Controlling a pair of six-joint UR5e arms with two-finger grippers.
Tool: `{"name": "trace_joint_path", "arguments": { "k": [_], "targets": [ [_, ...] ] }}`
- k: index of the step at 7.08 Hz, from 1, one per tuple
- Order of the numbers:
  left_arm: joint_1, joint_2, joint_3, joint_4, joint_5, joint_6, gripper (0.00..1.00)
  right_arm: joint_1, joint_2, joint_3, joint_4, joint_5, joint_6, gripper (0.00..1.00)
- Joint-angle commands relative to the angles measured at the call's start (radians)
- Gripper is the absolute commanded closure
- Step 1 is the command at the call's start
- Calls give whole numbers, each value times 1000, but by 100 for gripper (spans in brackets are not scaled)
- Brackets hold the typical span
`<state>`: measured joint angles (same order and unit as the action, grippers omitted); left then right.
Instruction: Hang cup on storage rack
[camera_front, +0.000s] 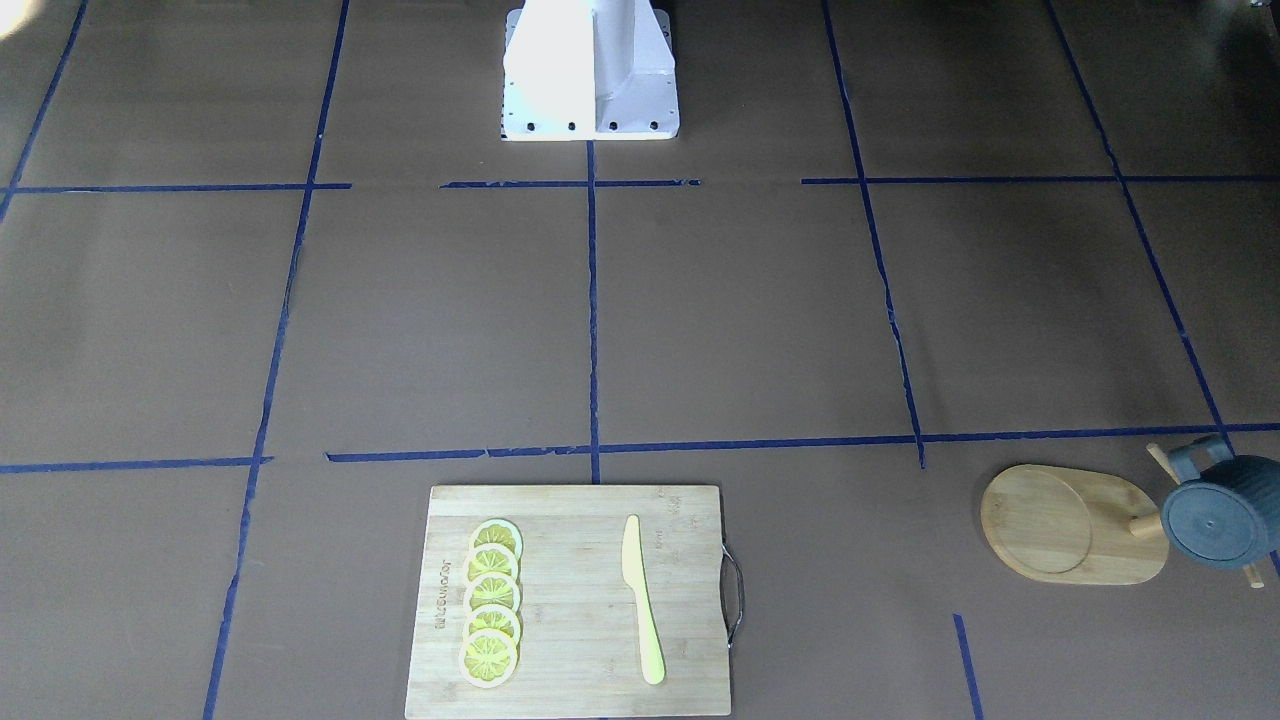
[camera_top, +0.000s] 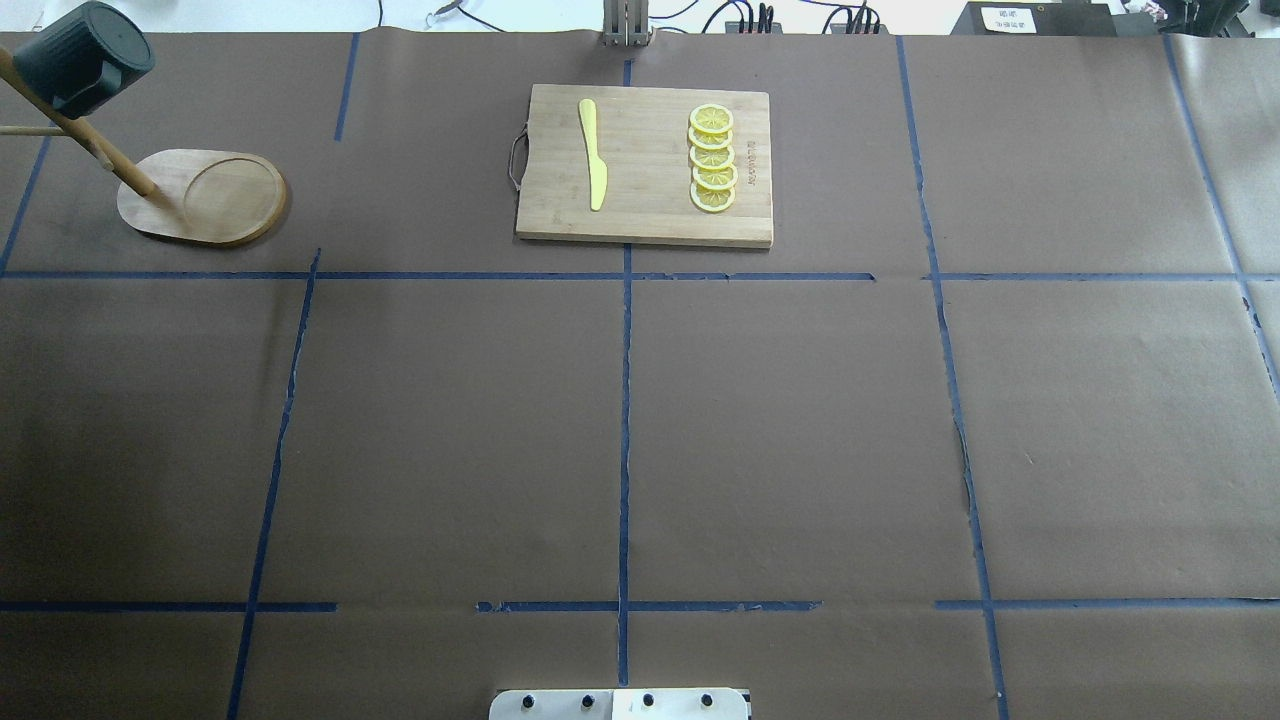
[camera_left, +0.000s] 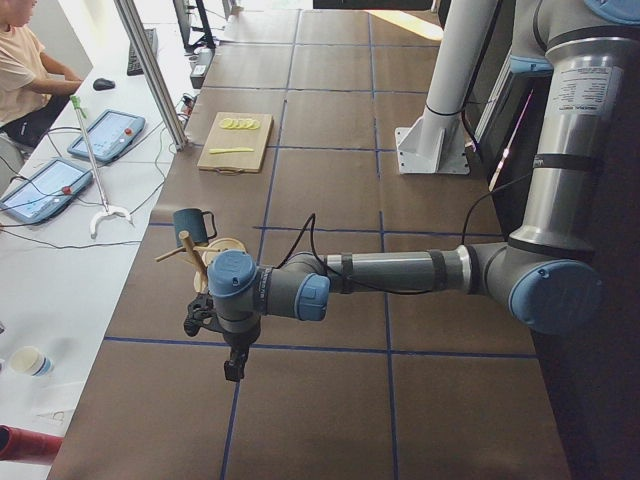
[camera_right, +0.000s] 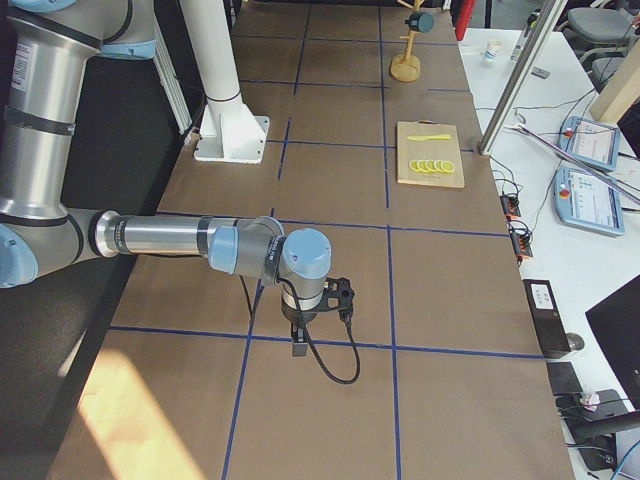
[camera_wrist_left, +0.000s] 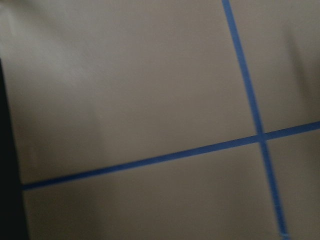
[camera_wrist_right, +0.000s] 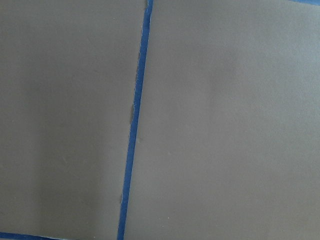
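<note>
The dark blue-grey cup (camera_front: 1222, 520) hangs high on the storage rack, its handle (camera_front: 1195, 455) up by a thin peg and its bottom turned to the front camera. The rack's oval wooden base (camera_front: 1060, 525) stands at the table's far left corner in the overhead view (camera_top: 215, 195), with the cup (camera_top: 85, 55) on it. No gripper touches either. My left gripper (camera_left: 235, 365) hangs over bare table, nearer than the rack (camera_left: 190, 255). My right gripper (camera_right: 298, 345) is high over the table, far from the rack (camera_right: 405, 68). I cannot tell whether either is open or shut.
A bamboo cutting board (camera_top: 650, 215) with several lemon slices (camera_top: 712, 158) and a yellow knife (camera_top: 593, 155) lies at the table's far middle. The robot's white base (camera_front: 590, 75) is at the near edge. Both wrist views show only brown table with blue tape lines.
</note>
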<state>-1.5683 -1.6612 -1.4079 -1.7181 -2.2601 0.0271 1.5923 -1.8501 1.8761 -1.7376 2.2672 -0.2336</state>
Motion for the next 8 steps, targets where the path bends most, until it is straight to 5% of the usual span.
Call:
{"name": "trace_joint_path", "arguments": {
  "k": [1, 4, 8],
  "targets": [
    [-1, 11, -17, 121, -30, -26, 0, 0, 5, -3, 1, 2, -6, 0],
    [-1, 40, -54, 121, -144, -16, 0, 0, 3, -11, 0, 0, -6, 0],
    [4, 94, -128, 103, -133, -15, 0, 0, 2, -31, 0, 5, -3, 0]
  ]
}}
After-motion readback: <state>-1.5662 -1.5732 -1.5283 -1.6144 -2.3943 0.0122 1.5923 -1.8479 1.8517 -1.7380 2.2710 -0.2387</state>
